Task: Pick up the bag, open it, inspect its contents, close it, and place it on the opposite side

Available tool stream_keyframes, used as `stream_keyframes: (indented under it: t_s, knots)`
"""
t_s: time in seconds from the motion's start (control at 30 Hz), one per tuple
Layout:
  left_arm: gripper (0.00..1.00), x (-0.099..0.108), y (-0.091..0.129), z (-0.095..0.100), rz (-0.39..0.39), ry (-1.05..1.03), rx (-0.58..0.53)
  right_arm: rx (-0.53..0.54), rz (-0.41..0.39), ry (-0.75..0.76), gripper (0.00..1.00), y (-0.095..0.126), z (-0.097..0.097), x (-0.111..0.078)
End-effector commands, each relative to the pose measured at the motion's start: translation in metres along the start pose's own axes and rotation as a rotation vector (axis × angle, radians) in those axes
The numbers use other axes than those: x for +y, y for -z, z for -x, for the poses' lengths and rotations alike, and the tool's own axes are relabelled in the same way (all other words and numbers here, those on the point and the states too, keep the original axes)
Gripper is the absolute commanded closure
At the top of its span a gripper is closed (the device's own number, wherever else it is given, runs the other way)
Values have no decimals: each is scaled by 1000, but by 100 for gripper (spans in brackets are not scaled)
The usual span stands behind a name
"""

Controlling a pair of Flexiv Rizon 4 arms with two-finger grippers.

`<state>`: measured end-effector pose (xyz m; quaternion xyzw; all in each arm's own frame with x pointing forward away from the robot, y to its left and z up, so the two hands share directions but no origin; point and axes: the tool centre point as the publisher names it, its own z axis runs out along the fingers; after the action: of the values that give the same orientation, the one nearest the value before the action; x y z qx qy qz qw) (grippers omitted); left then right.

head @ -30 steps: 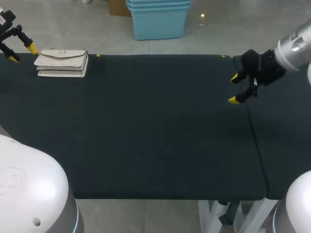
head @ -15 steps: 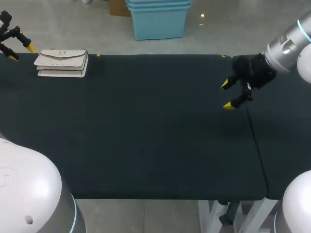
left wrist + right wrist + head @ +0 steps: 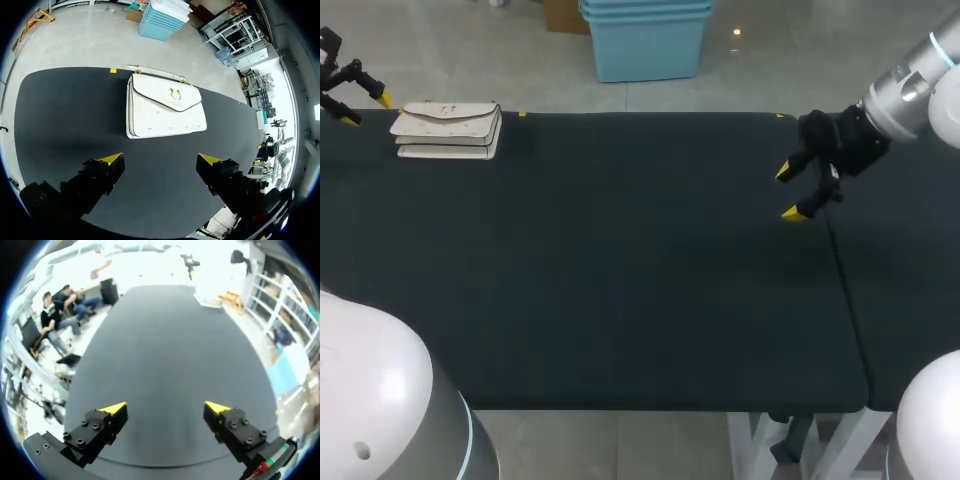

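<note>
Over the last second the right fingers (image 3: 790,211) have slid a little way inward over the bench (image 3: 640,300) and then all but stopped. They hang spread wide with nothing between them, and the white bag (image 3: 448,130) is well apart from them, far ahead across the dark surface. The left fingers (image 3: 382,98) have shifted and sunk a little and are still moving. They too are wide open and empty, with the bag just ahead of their tips, roughly centred on the gap but not yet inside it and touching neither finger. The bag itself has not moved and lies with its flap shut. I judge that the pick-up has not begun: the left fingers look lined up to advance and close on the bag, and the right ones seem to be coming in to help with the flap later.
</note>
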<state>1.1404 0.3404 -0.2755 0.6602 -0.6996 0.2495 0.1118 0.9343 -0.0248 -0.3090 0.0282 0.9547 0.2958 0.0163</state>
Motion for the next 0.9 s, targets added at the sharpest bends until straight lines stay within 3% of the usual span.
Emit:
stream_keyframes:
  t_s: [0.03, 0.43, 0.47, 0.6, 0.67, 0.9]
  knots:
    - [0, -17, -9, 16, 581, 19, 417, 3, 0, 0, 0, 0, 1, 0]
    - [0, -38, -45, 32, 625, 78, 529, 3, 0, 0, 0, 0, 1, 0]
    - [5, -39, -47, 34, 626, 81, 540, 3, 0, 0, 0, 0, 1, 0]
    - [8, -47, -54, 37, 623, 86, 562, 3, 0, 0, 0, 0, 1, 0]
    - [19, -52, -56, 38, 614, 88, 581, 3, 0, 0, 0, 0, 1, 0]
    - [20, -67, -65, 38, 611, 94, 606, 3, 0, 0, 0, 0, 1, 0]
